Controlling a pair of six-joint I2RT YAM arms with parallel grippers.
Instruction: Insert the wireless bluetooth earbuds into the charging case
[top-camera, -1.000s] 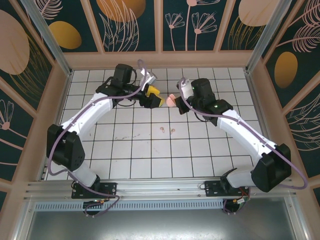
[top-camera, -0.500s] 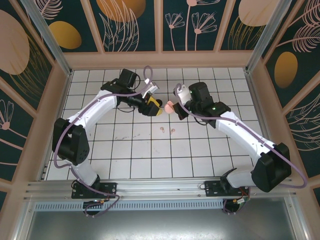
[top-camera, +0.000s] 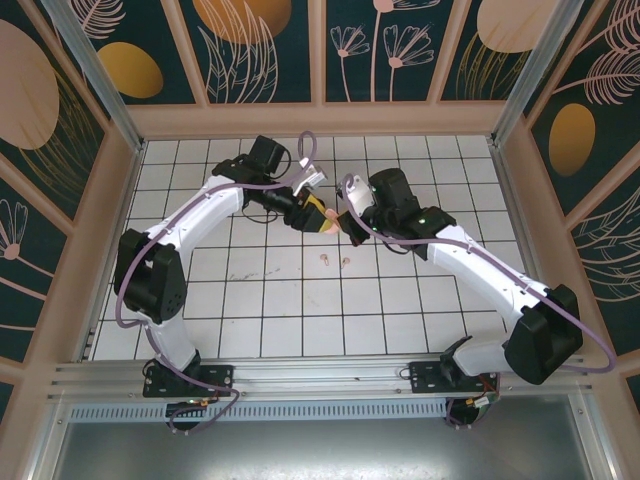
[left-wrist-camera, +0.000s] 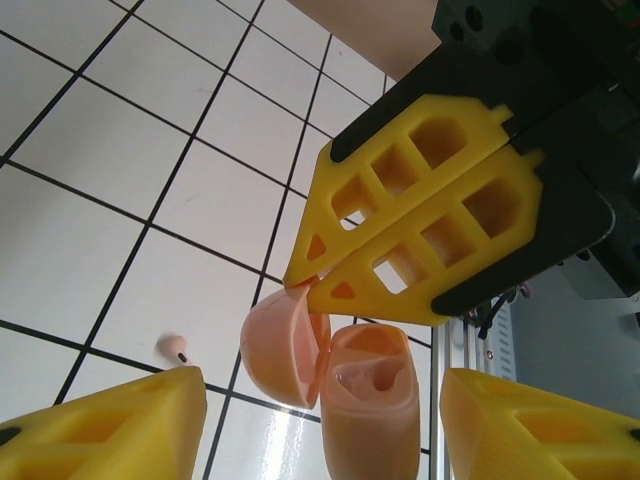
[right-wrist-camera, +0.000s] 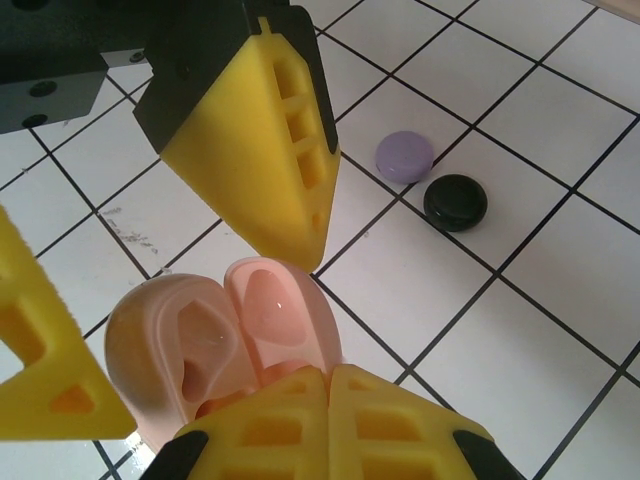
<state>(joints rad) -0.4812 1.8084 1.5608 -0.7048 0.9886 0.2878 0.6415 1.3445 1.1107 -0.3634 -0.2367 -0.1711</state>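
The right pincer (right-wrist-camera: 328, 375) is closed tight on the pink charging case (right-wrist-camera: 270, 300), holding it above the tiled surface (right-wrist-camera: 520, 330) with its lid open. The left pincer (left-wrist-camera: 330, 425) stands open, one finger on either side of the case. Two pale pink earbuds (top-camera: 323, 260) lie loose on the surface nearby
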